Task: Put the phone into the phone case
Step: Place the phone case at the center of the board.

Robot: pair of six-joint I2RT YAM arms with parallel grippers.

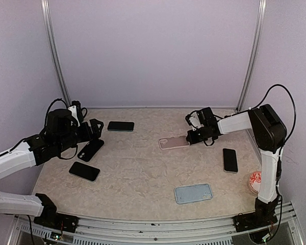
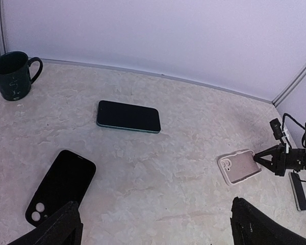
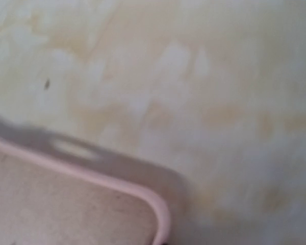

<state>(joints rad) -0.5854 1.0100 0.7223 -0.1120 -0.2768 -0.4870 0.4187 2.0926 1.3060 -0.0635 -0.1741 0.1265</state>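
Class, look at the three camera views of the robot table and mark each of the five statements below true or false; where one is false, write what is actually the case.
1. The right gripper is at the pink phone case. True.
2. A dark green mug stands upright near the back wall. True.
3. The light blue phone case lies at the far edge of the table. False: it lies near the front edge, right of centre.
4. The left gripper holds a phone off the table. False: its fingers hold nothing, and the black phone lies flat.
5. The pink phone case already has a phone in it. False: it is empty.
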